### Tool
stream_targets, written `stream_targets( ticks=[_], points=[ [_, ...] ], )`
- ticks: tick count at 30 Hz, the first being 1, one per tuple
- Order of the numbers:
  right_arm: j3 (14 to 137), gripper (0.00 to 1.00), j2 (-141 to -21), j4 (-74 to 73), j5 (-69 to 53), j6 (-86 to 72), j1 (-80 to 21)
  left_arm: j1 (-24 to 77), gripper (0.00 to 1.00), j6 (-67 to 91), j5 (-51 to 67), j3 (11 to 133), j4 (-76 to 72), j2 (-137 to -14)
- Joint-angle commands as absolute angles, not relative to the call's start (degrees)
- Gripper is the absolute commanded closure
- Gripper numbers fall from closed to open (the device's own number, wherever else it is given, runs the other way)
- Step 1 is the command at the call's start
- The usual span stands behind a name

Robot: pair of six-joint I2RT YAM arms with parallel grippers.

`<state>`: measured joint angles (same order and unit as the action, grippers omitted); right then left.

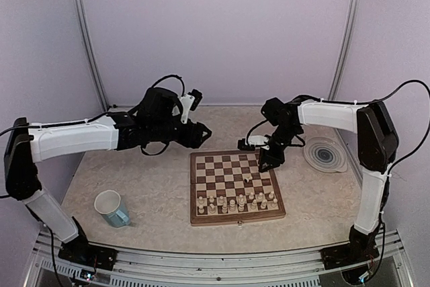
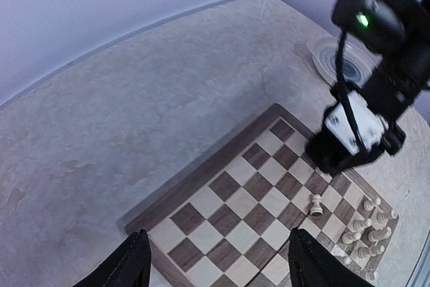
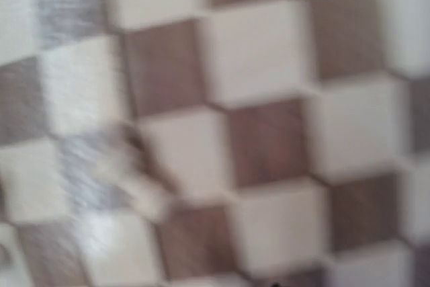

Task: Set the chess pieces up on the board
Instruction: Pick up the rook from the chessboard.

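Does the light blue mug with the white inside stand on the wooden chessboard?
No, the light blue mug stands on the table, left of the wooden chessboard and apart from it.

Soft even light, faint shadows, right wrist view motion-blurred

Smooth wood board (image 1: pixel 222 169), dark and cream checks, faint sheen. Pale smooth wood chess pieces (image 1: pixel 232 203). Matt beige table (image 1: pixel 148 186), marbled stone look. Glossy glazed mug (image 1: pixel 113 208) near table's left near corner. Glossy ringed plate (image 1: pixel 325 154). Smooth white and black plastic arm shells (image 1: pixel 70 138). Metal rail (image 1: pixel 201 259) along table's near edge.
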<state>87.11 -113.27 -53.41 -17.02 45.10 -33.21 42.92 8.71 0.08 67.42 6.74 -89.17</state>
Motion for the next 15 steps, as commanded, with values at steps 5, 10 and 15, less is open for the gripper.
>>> stream_targets(
  ticks=[5, 10, 15],
  points=[
    [78.0, 0.61, -100.5, -36.9, -23.0, 37.4, -25.0, 56.1, 0.4, 6.1, -9.1, 79.5, 13.9, -103.9],
    [73.4, 0.59, -96.2, -29.2, -20.6, 33.5, -22.7, 59.7, 0.44, 7.4, -7.8, 89.3, 19.1, -114.0],
    [71.2, 0.58, -95.0, -27.1, -19.6, 32.9, -21.5, 60.2, 0.44, 8.9, -6.1, 94.1, 22.0, -120.1]
  ],
)
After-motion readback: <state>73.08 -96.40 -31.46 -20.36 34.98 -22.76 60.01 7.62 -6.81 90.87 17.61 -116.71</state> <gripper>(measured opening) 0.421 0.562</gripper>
